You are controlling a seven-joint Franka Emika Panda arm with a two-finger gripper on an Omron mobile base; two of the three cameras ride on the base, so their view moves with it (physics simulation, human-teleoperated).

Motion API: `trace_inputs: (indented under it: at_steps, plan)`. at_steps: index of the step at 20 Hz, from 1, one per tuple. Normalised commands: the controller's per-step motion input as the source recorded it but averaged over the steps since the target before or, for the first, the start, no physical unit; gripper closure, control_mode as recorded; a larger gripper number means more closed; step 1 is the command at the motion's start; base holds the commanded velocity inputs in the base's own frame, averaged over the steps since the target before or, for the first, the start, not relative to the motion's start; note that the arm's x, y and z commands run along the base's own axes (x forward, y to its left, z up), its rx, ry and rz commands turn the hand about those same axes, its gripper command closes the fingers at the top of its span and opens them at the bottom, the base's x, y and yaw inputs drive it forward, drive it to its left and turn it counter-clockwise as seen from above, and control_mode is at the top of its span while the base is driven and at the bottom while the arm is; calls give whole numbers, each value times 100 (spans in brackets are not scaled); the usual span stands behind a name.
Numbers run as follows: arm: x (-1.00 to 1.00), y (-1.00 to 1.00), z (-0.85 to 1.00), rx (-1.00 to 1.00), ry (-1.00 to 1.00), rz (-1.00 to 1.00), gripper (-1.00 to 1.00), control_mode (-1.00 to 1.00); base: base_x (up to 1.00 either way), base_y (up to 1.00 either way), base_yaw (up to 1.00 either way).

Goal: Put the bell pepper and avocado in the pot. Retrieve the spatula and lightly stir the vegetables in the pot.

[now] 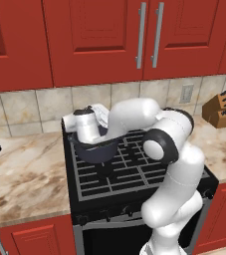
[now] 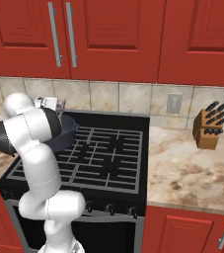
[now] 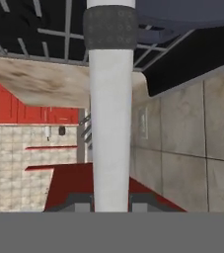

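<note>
Clenched between the claw's (image 3: 111, 201) two dark fingertips, a long white spatula handle with a dark speckled grip end (image 3: 111, 118) runs straight up the hand view. Beyond it sits the round dark grey-blue metal pot (image 1: 98, 151) on the black stove grate's (image 1: 129, 172) back left corner, with the white arm's hand just above its rim.

Pot (image 1: 98, 151) on stove (image 1: 134, 174) back-left burner; knife block (image 2: 209, 129) on counter (image 2: 192, 173) right.
</note>
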Motion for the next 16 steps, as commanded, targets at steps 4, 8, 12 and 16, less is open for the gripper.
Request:
trace_inputs:
  at_steps: [4, 8, 12, 16]
  plan:
    - [19, 0, -6, 0, 5, 0, 100, -100, 0, 0, 0]
    - [33, 0, -20, -1, 0, 0, 100, -100, 0, 0, 0]
    - [31, 0, -20, 0, -2, 0, 100, -100, 0, 0, 0]
    - [30, 1, -37, 0, -11, 0, 100, -100, 0, 0, 0]
